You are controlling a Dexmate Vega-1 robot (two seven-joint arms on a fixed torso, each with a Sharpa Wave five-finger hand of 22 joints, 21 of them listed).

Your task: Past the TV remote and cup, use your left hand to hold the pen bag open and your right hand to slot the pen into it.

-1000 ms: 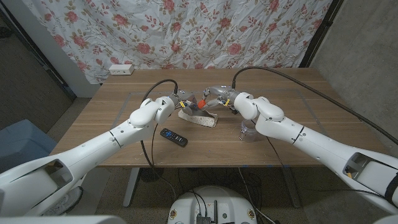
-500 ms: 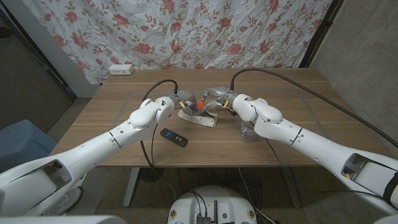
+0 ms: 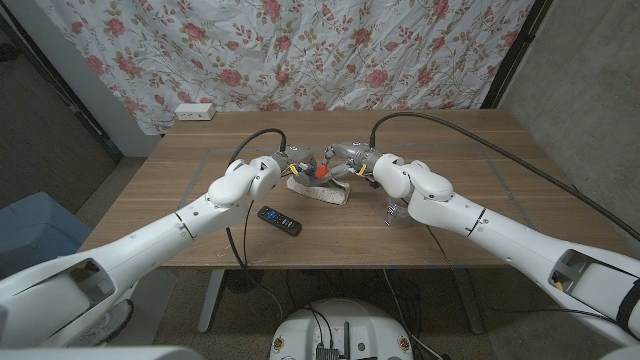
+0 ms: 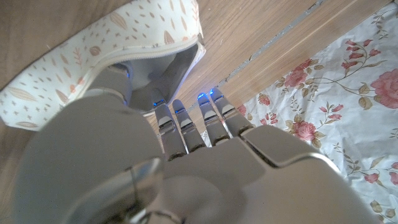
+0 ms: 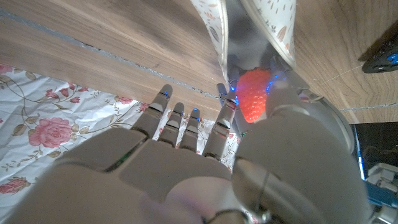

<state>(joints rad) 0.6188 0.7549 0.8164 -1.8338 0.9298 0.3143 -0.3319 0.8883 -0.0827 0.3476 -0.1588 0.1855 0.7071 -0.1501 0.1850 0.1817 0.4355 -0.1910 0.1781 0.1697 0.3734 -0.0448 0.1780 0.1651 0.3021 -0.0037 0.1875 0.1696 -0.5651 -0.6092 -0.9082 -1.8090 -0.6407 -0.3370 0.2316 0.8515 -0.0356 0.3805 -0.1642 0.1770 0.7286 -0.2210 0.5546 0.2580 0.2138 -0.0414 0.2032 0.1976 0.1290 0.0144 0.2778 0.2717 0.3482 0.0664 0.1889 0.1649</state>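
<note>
The pen bag [image 3: 322, 191], white with a leaf print, lies mid-table beyond the black TV remote [image 3: 280, 220] and the clear cup [image 3: 397, 211]. My left hand [image 3: 288, 160] holds the bag's rim at its left end. In the left wrist view its thumb sits inside the open mouth of the bag [image 4: 93, 43], under my left hand [image 4: 186, 168]. My right hand [image 3: 352, 157] pinches the pen [image 3: 322, 172] by its red strawberry-shaped top. In the right wrist view that red top [image 5: 255, 96] is at the bag's open mouth [image 5: 214, 28], above my right hand [image 5: 186, 162]. The pen's shaft is hidden.
A white power strip [image 3: 195, 111] lies at the table's far left edge, in front of a floral curtain [image 3: 300, 50]. A thin tape line [image 3: 210, 160] runs across the wooden tabletop. The remote lies just in front of my left forearm.
My right hand has edged left and down, bringing the pen's red top closer to the bag's mouth. The left hand keeps its hold.
</note>
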